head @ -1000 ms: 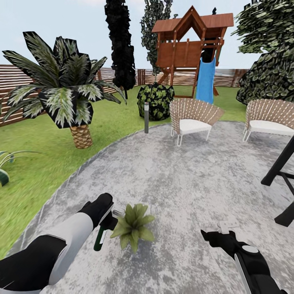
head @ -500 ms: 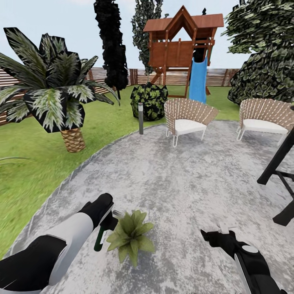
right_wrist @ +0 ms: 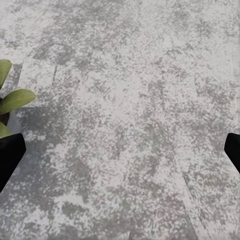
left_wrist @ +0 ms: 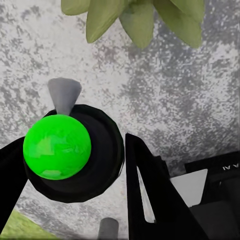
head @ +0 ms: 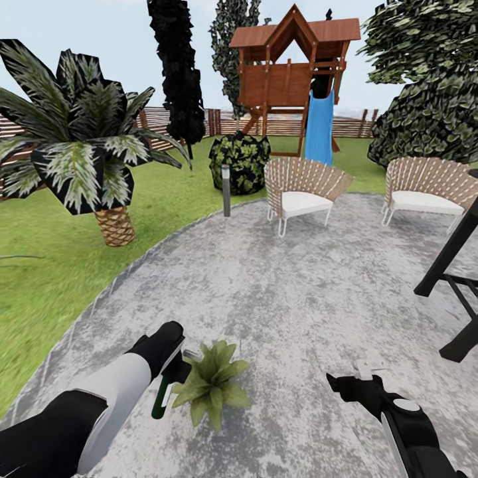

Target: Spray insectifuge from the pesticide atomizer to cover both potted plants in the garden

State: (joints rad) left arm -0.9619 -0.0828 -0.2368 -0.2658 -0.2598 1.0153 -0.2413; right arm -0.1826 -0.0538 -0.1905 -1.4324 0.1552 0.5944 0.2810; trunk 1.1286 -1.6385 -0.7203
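Head view: left pincer (head: pixel 171 373) is closed round the pesticide atomizer (head: pixel 161 396), bottle hanging roughly upright, long axis near vertical w/ the dark green body below the grip and the pale nozzle poking toward the potted plant (head: pixel 211 382). Plant sits on the grey patio (head: pixel 292 285) just beside that pincer, on the robot's right of it, leaves almost touching the spray head. So left arm is by far the nearer one; right pincer (head: pixel 362 378) hovers well apart over bare paving, nothing in it, opening hard to judge from here. I see one rosette only here. Left wrist view: looking down the bottle, a bright green ball covers its top, grey nozzle tip (left_wrist: pixel 64 95) aimed toward the plant's leaves (left_wrist: pixel 135 20); dark fingers (left_wrist: pixel 150 195) flank the bottle, gripping it. Right wrist view: fingertips sit at opposite edges of the picture, so jaws spread wide, nothing between; a few leaves (right_wrist: pixel 12 100) at one edge. Judgement: nozzle already lines up w/ the plant, so spraying looks to need little re-aiming.
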